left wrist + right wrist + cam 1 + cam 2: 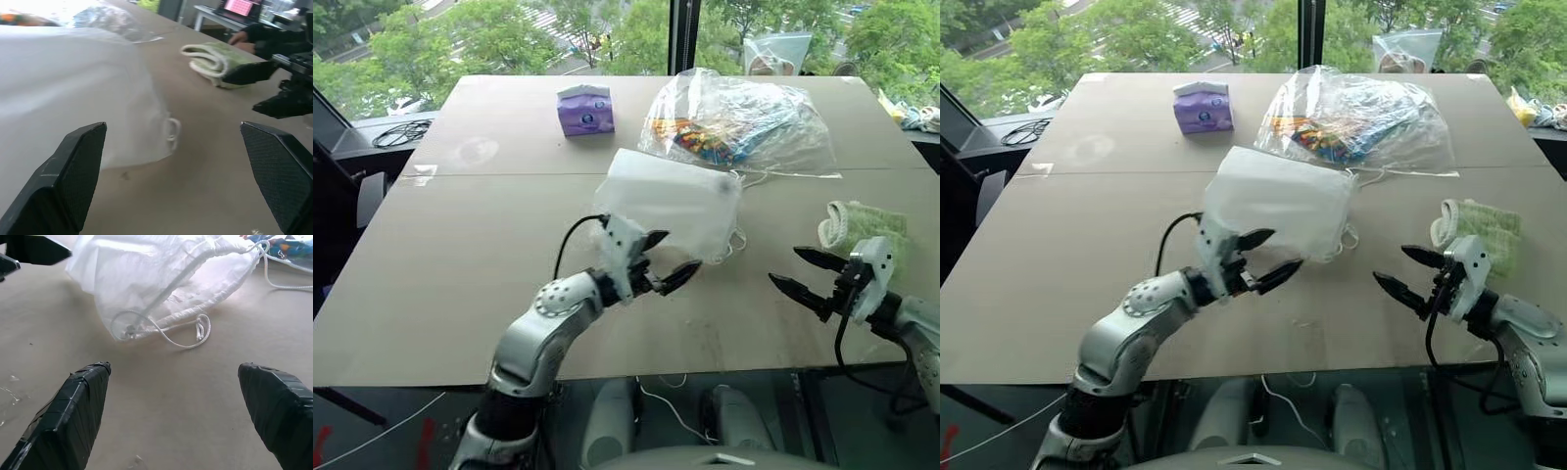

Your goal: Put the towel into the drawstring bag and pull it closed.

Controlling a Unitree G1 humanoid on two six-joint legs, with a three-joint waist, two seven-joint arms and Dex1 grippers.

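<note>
The white drawstring bag (675,203) lies in the middle of the table, its cords (168,330) looped at the mouth on its right side. A folded pale green towel (867,227) rests near the right edge. My left gripper (664,258) hovers open just in front of the bag's near edge, nothing between its fingers. Over on the right, my right gripper (806,271) is open too, pointing left toward the bag, with the towel just behind it. The left wrist view shows the bag (73,93), the towel (215,61) and the right gripper's fingers (281,100).
A clear plastic bag (744,122) of colourful items lies behind the drawstring bag. A small purple tissue pack (585,109) stands at the back left. The table's near edge (607,367) runs just under both arms. Windows rise behind the table.
</note>
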